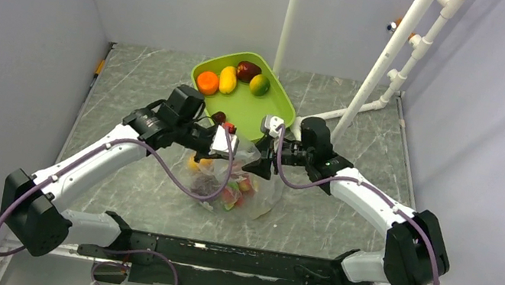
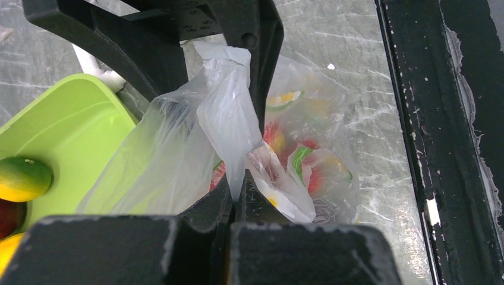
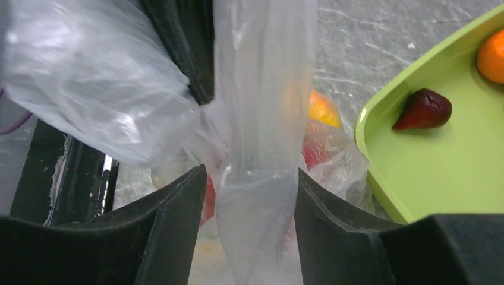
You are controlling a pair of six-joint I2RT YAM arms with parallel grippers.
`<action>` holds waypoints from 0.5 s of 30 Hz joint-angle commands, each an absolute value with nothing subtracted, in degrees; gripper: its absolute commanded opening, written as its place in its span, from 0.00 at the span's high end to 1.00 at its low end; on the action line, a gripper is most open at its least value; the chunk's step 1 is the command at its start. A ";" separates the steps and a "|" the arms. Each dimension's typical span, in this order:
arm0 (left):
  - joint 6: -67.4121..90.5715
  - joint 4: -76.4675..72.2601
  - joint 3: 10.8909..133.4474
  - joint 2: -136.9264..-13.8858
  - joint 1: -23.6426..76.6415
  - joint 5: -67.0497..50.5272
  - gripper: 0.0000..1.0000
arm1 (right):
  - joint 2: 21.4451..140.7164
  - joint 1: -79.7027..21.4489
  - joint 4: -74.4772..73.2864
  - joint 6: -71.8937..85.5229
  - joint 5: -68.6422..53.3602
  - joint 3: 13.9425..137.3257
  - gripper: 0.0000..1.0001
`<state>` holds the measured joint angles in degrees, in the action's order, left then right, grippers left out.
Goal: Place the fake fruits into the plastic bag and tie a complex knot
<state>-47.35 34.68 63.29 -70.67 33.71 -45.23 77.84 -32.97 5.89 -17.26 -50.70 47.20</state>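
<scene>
Plastic bag (image 1: pixel 242 187) film is pinched flat between the left gripper's (image 2: pixel 236 193) closed fingers, a twisted strip rising from them. The right gripper (image 3: pixel 249 178) stands half open, its fingers straddling a flat band of the same film; whether they press it is unclear. Below both, the bag sits at the centre of the overhead view with fruits (image 2: pixel 309 169) inside, just below the green tray (image 1: pixel 266 114), which holds several others. Tying well likely needs the right fingers closed firmly before either arm pulls.
</scene>
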 commanded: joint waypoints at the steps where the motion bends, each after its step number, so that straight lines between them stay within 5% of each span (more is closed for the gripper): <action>1: -49.62 33.19 65.71 -71.55 33.50 -47.63 1.00 | 76.50 -33.60 4.73 -20.09 -56.08 50.57 0.41; 15: -52.60 33.25 68.81 -76.29 33.42 -48.09 1.00 | 76.42 -35.03 6.63 -16.62 -56.00 51.71 0.42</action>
